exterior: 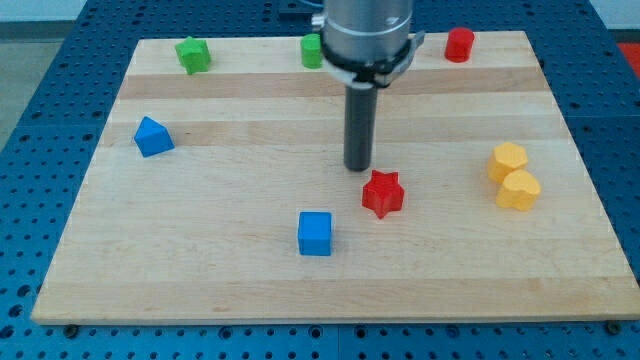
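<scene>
My tip (359,166) rests on the wooden board (230,280) near its middle, just up and left of a red star block (382,193), which is the nearest block; a narrow gap seems to separate them. A blue cube (315,233) lies below and left of the tip. Two yellow blocks, a hexagon-like one (508,160) and a heart-like one (519,190), touch each other at the view's right. A blue block with a peaked top (152,136) sits at the left.
Along the top edge stand a green star-like block (193,54), a green block (312,50) partly hidden behind the arm, and a red cylinder (459,44). Blue perforated table surrounds the board.
</scene>
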